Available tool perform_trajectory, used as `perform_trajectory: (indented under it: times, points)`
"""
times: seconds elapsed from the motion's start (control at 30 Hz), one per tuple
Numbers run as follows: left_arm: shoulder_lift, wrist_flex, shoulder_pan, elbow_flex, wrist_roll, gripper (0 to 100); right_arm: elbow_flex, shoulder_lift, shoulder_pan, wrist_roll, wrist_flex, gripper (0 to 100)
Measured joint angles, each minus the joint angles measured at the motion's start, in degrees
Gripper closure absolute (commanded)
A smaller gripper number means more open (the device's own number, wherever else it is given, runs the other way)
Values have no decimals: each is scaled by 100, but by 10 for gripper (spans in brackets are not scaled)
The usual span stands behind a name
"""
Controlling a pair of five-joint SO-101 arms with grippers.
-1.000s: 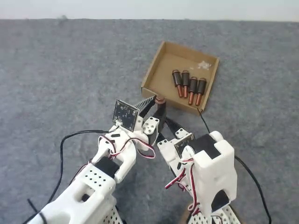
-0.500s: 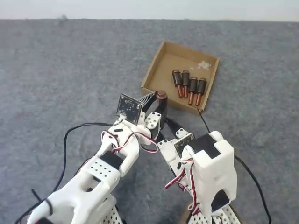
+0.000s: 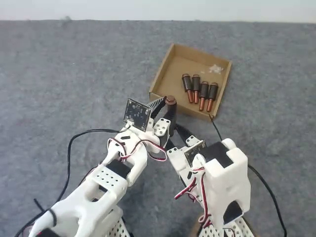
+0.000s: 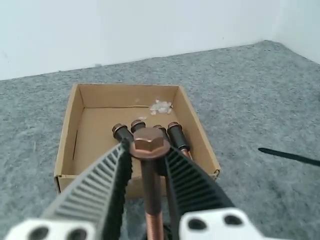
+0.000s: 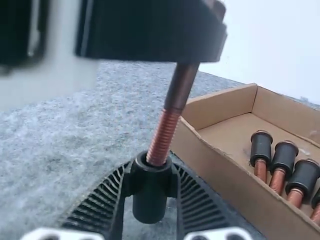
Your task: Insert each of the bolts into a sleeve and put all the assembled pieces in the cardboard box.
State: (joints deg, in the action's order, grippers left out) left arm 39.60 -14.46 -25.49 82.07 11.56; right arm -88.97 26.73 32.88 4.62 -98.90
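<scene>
High view: looks down on a grey carpeted table point(image 3: 74, 64) with both grippers pointed at the near wall of the cardboard box point(image 3: 159, 84). Places the left gripper point(image 3: 164, 107) just outside that wall, close to one near corner, with the hex head of the bolt point(image 3: 170, 101) uppermost between its fingers. Places the right gripper point(image 3: 173, 132) just behind and beneath, fingertips hidden under the left one. Counts four assembled pieces point(image 3: 199, 92) lying side by side on the box floor, dark sleeve ends toward the far wall, copper ends toward the near wall.

Left wrist view: pinches the copper bolt just under its hex head between two ribbed black jaws, shank running down between them. Beyond, the open box seen from its near wall, with the four pieces in a row and a scrap of white stuff point(image 4: 161, 105) on the floor near the far wall.

Right wrist view: clamps the black sleeve point(image 5: 149, 200) between ribbed jaws, mouth upward. Threaded end of the bolt set in that mouth, shank leaning, upper end caught in the left gripper above. How deep in the sleeve: cannot tell. Bolt and sleeve together outside the box, just beside its near wall, over the carpet. Resting on the carpet or held clear of it: cannot tell.
</scene>
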Motion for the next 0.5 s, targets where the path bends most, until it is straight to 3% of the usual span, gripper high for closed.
perform_trajectory:
  times: [0.5]
  points:
    - [9,0,0,44,26,990,-88,-290,-105,-158,0,992]
